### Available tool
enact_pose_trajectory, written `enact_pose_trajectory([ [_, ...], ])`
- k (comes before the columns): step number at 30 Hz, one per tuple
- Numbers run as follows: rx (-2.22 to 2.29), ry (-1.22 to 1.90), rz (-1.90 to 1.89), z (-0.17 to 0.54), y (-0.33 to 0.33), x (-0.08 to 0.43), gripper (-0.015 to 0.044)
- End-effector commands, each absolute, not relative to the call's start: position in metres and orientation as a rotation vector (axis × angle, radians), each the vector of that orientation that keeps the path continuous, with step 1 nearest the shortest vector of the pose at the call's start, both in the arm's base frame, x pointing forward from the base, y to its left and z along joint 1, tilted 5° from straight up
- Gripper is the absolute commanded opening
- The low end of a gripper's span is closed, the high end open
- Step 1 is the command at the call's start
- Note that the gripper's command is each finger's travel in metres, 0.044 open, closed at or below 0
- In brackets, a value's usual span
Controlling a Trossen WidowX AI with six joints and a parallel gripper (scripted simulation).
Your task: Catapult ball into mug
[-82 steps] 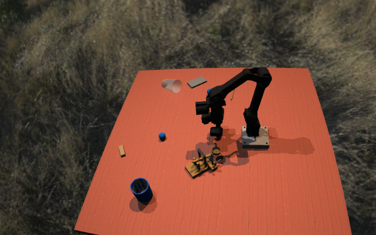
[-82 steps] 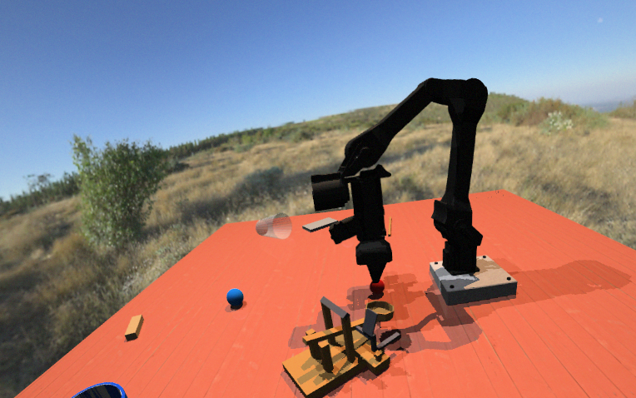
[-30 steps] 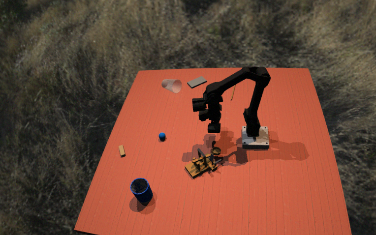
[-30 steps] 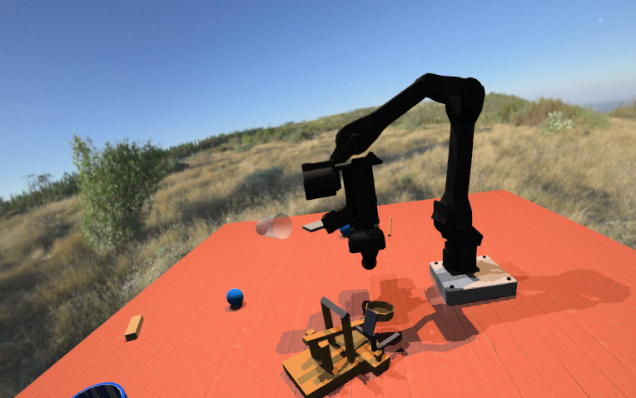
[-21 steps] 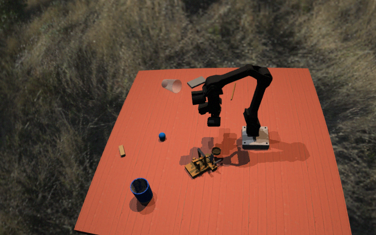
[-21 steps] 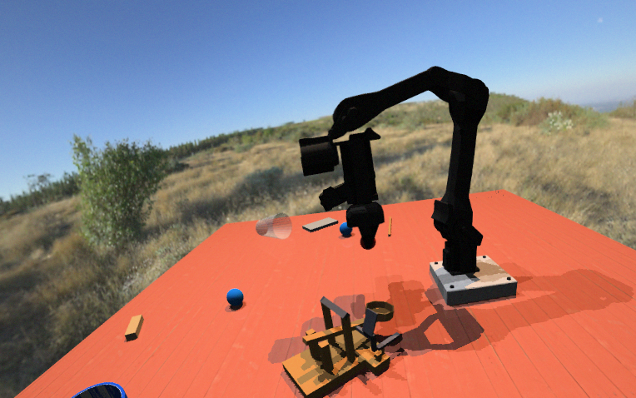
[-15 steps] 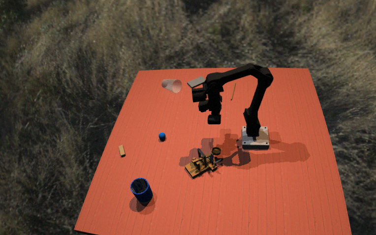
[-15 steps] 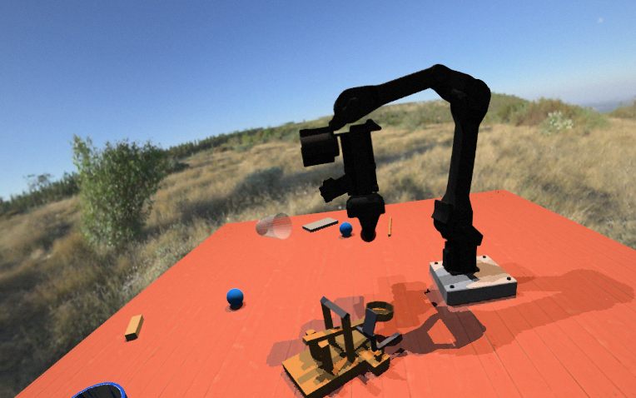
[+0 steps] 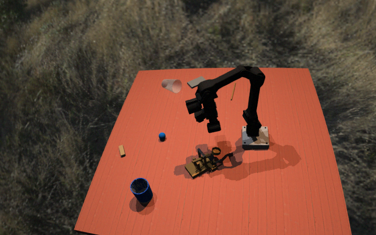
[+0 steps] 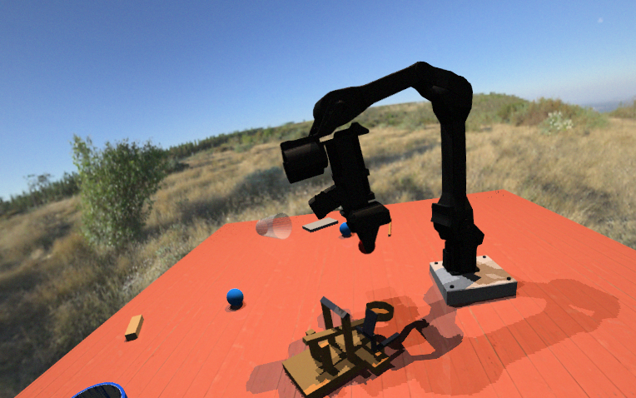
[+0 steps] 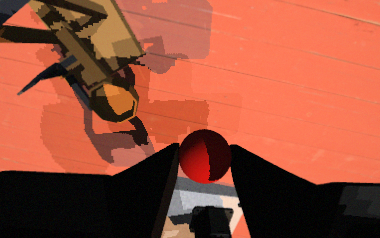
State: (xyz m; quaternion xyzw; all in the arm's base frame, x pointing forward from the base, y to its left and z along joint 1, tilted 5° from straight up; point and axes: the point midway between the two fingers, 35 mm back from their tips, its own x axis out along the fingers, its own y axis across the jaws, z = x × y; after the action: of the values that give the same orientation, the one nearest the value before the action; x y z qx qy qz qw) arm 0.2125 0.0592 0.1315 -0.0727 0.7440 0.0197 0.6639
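Note:
My gripper (image 11: 204, 150) is shut on a red ball (image 11: 204, 156) (image 10: 363, 247), held up off the table between the fingertips. The wooden catapult (image 9: 193, 169) (image 10: 302, 375) (image 11: 120, 32) stands on the table below the gripper, toward the front in the top and exterior views. Its round cup (image 9: 216, 151) (image 10: 380, 310) (image 11: 115, 102) is on the side toward the arm's base and looks empty. In the wrist view the cup is up and left of the held ball. The blue mug (image 9: 143, 193) (image 10: 122, 390) stands upright at the front left, partly cut off in the exterior view.
A blue ball (image 9: 162, 135) (image 10: 235, 297) and a small wooden block (image 9: 121, 151) (image 10: 134, 326) lie at the left. A clear cup (image 9: 172, 85) (image 10: 274, 226) on its side, a grey slab (image 9: 196, 82) (image 10: 320, 225), another blue ball (image 10: 345, 229) and a thin stick (image 9: 233, 92) (image 10: 390, 228) lie at the back.

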Motion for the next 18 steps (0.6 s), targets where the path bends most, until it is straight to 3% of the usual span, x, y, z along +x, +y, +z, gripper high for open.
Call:
enact_pose_trajectory([
  [1,-0.24,1.728,0.106,0.126,0.075,0.215,0.0],
  [18,-0.584,1.863,0.337,0.098,0.147,0.213,0.0],
])
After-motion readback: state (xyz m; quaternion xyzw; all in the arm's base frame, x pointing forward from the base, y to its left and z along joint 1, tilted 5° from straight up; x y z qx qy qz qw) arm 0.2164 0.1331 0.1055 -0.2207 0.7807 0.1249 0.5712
